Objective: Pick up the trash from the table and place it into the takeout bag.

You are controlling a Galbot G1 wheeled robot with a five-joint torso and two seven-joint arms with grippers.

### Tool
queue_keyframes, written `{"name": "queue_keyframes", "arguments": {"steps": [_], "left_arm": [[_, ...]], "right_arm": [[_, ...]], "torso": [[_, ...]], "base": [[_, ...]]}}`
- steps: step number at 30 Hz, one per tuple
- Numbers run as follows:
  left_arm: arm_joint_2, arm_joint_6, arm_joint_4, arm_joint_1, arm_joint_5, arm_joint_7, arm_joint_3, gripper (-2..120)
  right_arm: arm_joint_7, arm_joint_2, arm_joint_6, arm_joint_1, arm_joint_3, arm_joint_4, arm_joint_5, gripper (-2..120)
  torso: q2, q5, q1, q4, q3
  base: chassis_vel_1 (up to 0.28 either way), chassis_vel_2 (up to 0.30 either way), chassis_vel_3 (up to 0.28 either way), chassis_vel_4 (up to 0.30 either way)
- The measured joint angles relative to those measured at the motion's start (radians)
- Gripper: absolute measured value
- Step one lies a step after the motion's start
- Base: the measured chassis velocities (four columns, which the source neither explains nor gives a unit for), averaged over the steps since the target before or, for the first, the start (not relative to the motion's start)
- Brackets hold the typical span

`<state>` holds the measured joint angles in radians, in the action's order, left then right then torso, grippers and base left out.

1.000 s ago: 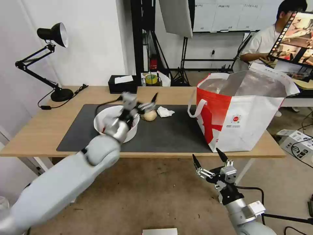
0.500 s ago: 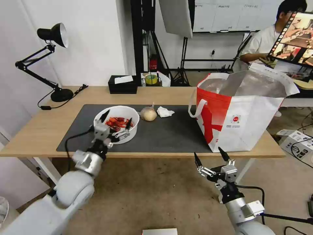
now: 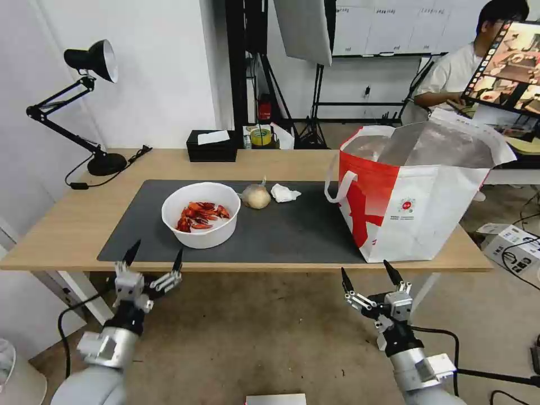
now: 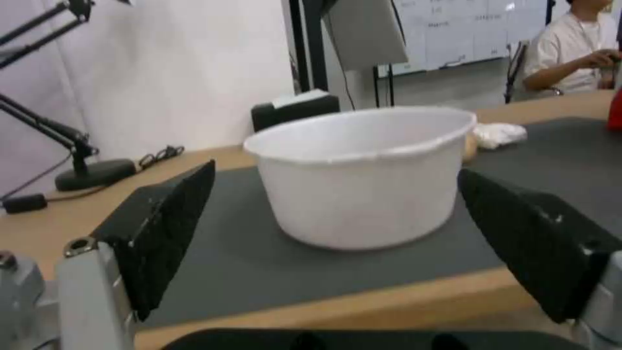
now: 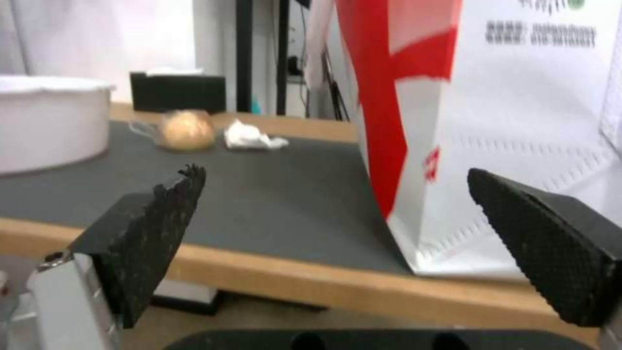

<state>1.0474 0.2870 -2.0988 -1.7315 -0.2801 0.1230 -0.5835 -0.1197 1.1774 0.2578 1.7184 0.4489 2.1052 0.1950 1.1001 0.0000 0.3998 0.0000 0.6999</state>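
Head view, round white bowl [image 3: 201,222] of red shells on matte grey mat [image 3: 281,228], wooden counter [image 3: 67,225], left pincer [image 3: 153,263] and right pincer [image 3: 370,277] released below its edge.

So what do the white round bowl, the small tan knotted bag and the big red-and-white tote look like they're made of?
White round bowl: looks like thin matte plastic, judging by its slightly wavy rolled rim. Small tan knotted bag: probably thin translucent film, glossy and twisted to a knot. Red-and-white tote: seems a woven or non-woven fabric with an embossed texture, creased silver foil lining and white strap handles.
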Motion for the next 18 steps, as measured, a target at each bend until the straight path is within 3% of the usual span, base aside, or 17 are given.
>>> {"name": "queue_keyframes", "arguments": {"steps": [5,18], "left_arm": [[0.021,0.01,0.032,-0.029,0.014,-0.034,-0.013,100],[0.019,0.024,0.069,-0.018,0.045,-0.039,0.009,100]], "right_arm": [[-0.002,0.003,0.006,0.011,-0.001,-0.024,0.009,100],[0.009,0.0,0.008,0.012,-0.008,-0.047,0.015,100]], "torso": [[0.0,0.0,0.0,-0.0001,0.0],[0.0,-0.0001,0.0,-0.0001,0.0]], "base": [[0.0,0.0,0.0,0.0],[0.0,0.0,0.0,0.0]]}}
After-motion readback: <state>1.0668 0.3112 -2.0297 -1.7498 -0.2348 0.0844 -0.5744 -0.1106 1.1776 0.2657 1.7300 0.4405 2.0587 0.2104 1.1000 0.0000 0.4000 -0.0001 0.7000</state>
